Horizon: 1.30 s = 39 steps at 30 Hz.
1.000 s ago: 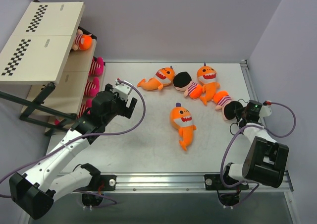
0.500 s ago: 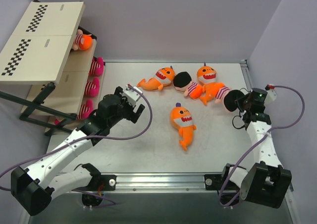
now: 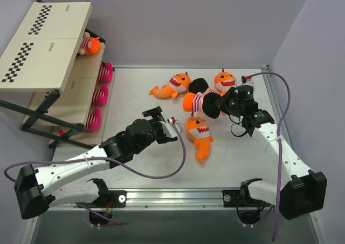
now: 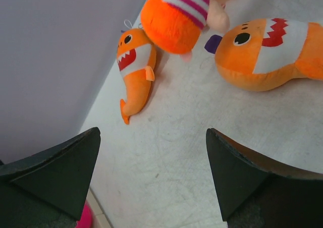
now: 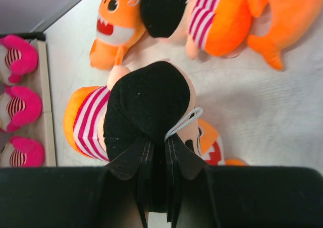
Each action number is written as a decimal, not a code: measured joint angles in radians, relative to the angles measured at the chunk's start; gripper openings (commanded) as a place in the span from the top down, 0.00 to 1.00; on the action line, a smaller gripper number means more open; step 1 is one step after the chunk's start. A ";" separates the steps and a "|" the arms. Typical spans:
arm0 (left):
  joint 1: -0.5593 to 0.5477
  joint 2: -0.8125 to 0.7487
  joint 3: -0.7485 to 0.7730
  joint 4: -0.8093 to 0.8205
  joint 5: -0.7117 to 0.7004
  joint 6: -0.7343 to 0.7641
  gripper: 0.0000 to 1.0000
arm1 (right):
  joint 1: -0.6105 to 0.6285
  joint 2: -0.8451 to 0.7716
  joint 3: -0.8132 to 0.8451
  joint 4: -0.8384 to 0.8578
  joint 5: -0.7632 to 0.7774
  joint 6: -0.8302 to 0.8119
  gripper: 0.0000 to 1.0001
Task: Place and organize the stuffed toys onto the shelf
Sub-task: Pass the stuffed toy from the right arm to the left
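Note:
My right gripper point(image 3: 222, 104) is shut on the black head of an orange doll with a pink-striped middle point(image 3: 200, 102), held above the table; it also shows in the right wrist view point(image 5: 146, 104), with the gripper point(image 5: 159, 150) at its head. My left gripper point(image 3: 168, 129) is open and empty, high over the table just left of an orange shark point(image 3: 198, 131). In the left wrist view the gripper point(image 4: 153, 133) faces that shark point(image 4: 267, 51). The shelf point(image 3: 48, 44) stands at far left with three pink striped dolls point(image 3: 99, 94) and an orange doll point(image 3: 90, 44) on it.
On the table at the back lie a shark point(image 3: 171, 86), a second black-headed doll point(image 3: 198, 85) and another shark point(image 3: 225, 81). The shelf's black frame leg point(image 3: 40, 112) reaches toward the left arm. A metal rail point(image 3: 178, 192) runs along the near edge.
My right gripper has lifted the black-headed doll and carried it left toward the middle. My left arm has swung right, away from the shelf, to beside the middle shark.

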 measured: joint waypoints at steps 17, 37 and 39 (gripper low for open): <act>-0.132 0.425 -0.015 0.474 -0.266 0.447 0.06 | 0.133 0.003 0.012 0.039 -0.078 0.043 1.00; -0.095 0.708 0.040 0.918 -0.522 0.782 0.66 | 0.166 0.003 0.027 0.042 -0.093 0.060 1.00; -0.095 0.705 0.040 0.924 -0.523 0.781 0.80 | 0.167 0.003 0.032 0.048 -0.094 0.060 1.00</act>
